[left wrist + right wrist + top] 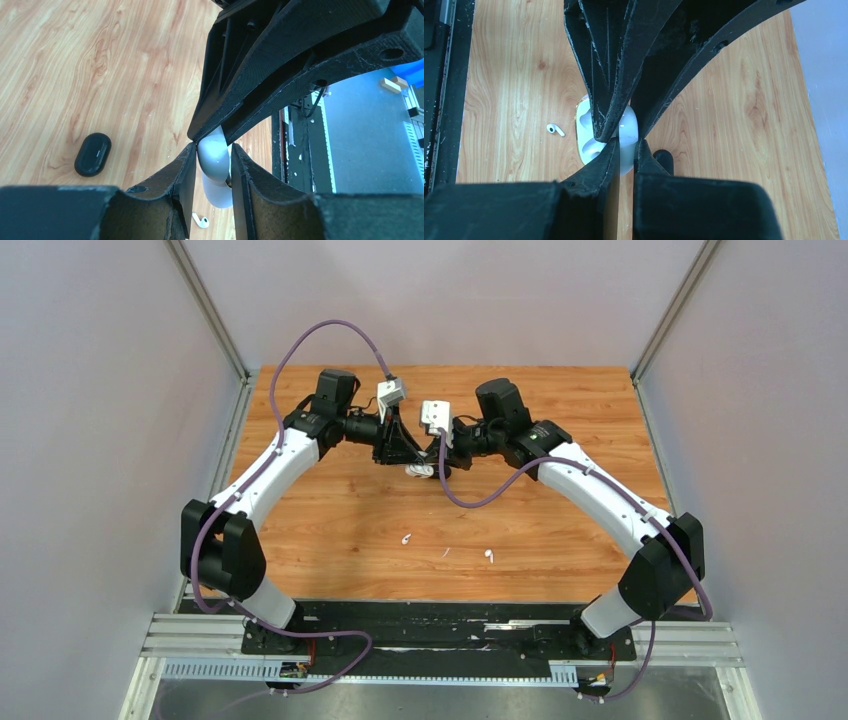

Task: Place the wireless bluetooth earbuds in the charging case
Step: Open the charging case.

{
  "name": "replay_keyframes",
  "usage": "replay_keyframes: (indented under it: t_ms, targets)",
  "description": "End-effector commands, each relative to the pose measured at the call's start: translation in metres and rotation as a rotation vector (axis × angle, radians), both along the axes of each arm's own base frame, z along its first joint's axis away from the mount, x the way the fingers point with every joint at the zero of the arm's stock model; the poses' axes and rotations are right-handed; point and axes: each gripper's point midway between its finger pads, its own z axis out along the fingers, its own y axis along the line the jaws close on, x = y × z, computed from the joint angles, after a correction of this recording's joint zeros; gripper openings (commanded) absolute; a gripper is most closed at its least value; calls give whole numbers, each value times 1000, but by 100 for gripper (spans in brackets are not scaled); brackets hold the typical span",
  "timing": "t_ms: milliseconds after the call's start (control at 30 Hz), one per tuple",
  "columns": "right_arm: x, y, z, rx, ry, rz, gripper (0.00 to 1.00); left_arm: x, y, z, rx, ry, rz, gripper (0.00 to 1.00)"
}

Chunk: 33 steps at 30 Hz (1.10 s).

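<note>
The white charging case point(421, 471) is held at mid-table between both grippers, well above the wood. My left gripper point(214, 152) is part open around its rounded shell point(216, 165). My right gripper point(626, 144) is shut on the case point(628, 131) from the opposite side. The case is open and its two sockets point(586, 134) face up, empty. Two tiny white earbuds lie loose on the table nearer the bases, one point(406, 538) on the left and one point(489, 556) on the right. One earbud shows in the left wrist view point(201, 220) and one in the right wrist view point(555, 130).
A small black oval object point(93, 154) lies on the wood close to the case; it also shows in the right wrist view point(664, 160). A thin white fleck point(446, 552) lies between the earbuds. Grey walls enclose the table point(330, 520) on three sides.
</note>
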Motion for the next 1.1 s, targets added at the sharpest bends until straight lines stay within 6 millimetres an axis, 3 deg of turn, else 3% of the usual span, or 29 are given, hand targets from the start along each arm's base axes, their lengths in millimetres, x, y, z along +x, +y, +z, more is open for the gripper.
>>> replay_keyframes:
  t_ms: [0,333,700,800,933,1067]
  targets:
    - [0,10,23,52,-52,38,0,-8,-4,36,-61,-81,-40,39]
    - [2,11,19,43,-47,40,0,-6,-1,37,-44,-122,-19,50]
    - [0,13,22,50,-41,56,0,-3,4,29,24,-170,-31,29]
    - [0,13,24,53,-41,55,0,-3,4,28,25,-169,-33,28]
    - [0,14,25,56,-41,55,0,-2,5,24,39,-172,-35,34]
    - [0,14,27,60,-40,54,0,-2,7,20,57,-173,-38,31]
